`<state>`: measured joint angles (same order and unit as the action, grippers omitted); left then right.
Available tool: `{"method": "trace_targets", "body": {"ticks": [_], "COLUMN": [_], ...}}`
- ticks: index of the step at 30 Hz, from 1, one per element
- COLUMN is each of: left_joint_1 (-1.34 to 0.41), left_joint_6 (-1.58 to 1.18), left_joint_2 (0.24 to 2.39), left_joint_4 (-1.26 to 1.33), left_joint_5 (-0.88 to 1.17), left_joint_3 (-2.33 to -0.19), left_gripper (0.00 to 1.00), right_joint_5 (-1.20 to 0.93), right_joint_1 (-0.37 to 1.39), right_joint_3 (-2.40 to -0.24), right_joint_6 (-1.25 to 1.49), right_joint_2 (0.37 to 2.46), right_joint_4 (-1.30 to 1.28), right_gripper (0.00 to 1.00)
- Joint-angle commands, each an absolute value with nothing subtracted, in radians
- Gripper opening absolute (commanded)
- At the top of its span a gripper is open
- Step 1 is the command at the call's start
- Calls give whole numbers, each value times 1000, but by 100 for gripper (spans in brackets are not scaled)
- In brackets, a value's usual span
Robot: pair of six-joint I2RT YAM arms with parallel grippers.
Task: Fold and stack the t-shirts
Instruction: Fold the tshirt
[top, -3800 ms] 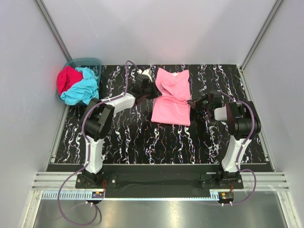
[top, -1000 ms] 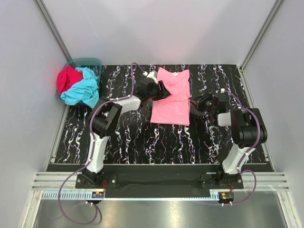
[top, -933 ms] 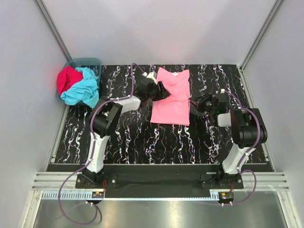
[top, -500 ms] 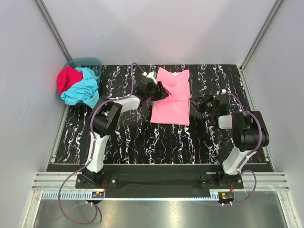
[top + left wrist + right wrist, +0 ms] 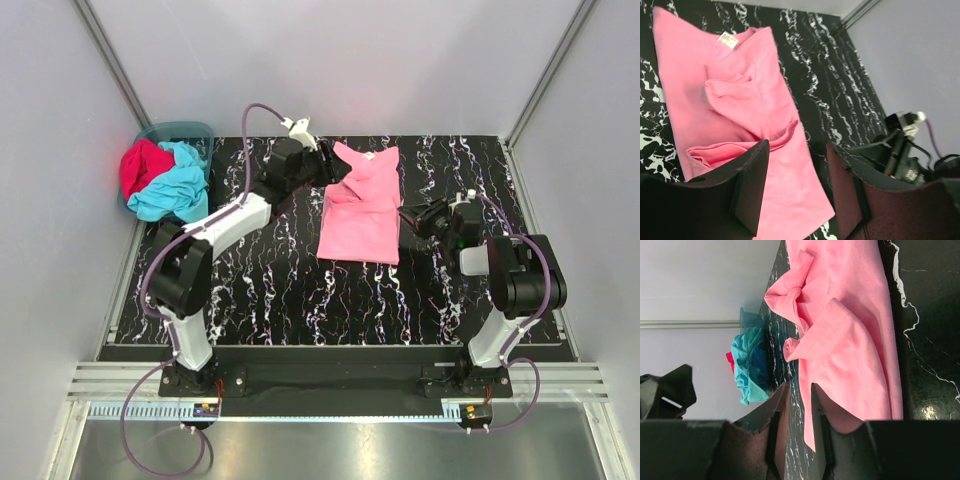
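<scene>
The light pink t-shirt lies partly folded on the black marbled table, its upper left bunched into folds; its white neck label faces up. My left gripper hovers over the shirt's upper left edge, open and empty. My right gripper is low at the shirt's right edge, its jaws a narrow gap apart with nothing between them. The turquoise t-shirt and the crimson t-shirt are heaped at the far left, apart from both grippers.
A teal plastic basket stands in the far left corner under the heaped shirts. Grey walls close the table on three sides. The right arm shows in the left wrist view beyond the pink shirt.
My left gripper has lifted off the pink shirt's left part. My right gripper has edged slightly right. The shirt's upper left is more bunched.
</scene>
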<state>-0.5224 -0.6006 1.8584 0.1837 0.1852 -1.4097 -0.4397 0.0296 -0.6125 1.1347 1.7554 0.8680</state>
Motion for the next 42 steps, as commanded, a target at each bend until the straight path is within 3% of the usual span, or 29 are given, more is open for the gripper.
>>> {"method": "trace_targets", "body": {"ticks": [1, 10, 26, 42], "left_joint_1": [-523, -532, -532, -525], "left_joint_6": [-615, -676, -647, -656], "left_joint_2": [1824, 1890, 2039, 2137], "left_joint_4": [227, 399, 373, 403], "left_joint_5": [210, 225, 250, 271], "left_joint_3": [-1304, -1117, -1259, -1324], "left_gripper": [54, 53, 53, 53], "right_joint_5": [-453, -452, -469, -462], "right_joint_1": [23, 23, 29, 29], "right_joint_3": [-604, -641, -880, -838], "right_joint_6": [1135, 1132, 1149, 1141], "right_joint_2": [1717, 1773, 2040, 2016], "right_joint_4": [919, 917, 876, 903], "right_gripper": [30, 30, 29, 28]}}
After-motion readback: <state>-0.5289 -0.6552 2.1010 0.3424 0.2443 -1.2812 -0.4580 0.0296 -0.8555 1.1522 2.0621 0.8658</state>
